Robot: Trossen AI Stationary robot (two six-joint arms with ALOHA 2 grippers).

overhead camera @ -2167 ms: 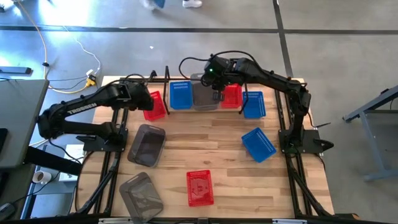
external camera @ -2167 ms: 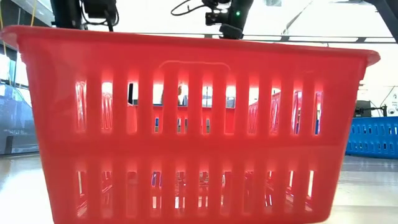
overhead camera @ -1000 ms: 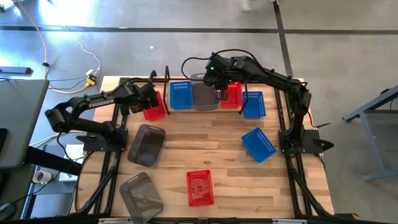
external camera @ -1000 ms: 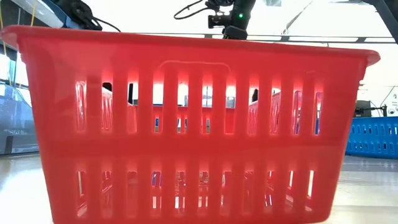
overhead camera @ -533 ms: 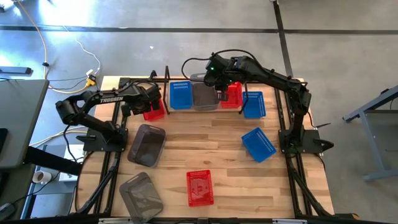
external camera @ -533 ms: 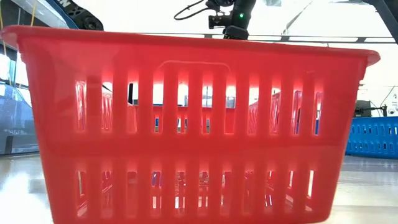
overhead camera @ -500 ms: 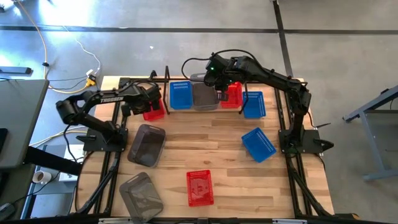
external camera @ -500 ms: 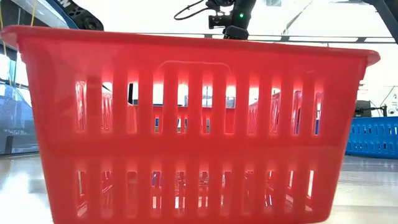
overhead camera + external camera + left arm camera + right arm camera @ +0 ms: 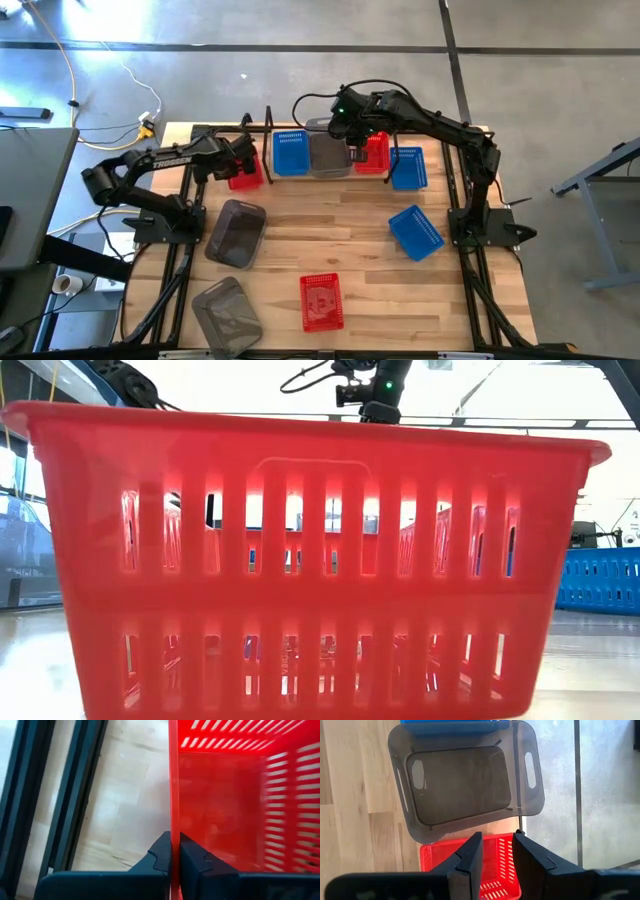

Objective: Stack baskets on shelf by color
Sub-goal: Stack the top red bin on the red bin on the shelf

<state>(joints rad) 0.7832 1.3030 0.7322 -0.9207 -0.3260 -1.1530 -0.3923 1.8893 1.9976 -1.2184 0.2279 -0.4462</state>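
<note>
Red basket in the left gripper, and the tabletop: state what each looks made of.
The red basket looks like thin moulded plastic, glossy and slightly translucent: light glows through its slotted walls. The left gripper is shut on its rim. The tabletop looks like pale wood planks with visible grain and seams, probably lightly sealed.

Wooden table (image 9: 340,240), black wire shelf (image 9: 268,140) at back, red, blue, grey baskets (image 9: 321,301) scattered

a robot lab: wooden bench (image 9: 340,240) on polished concrete floor (image 9: 560,60) (cables (image 9: 95,70) trailing).
</note>
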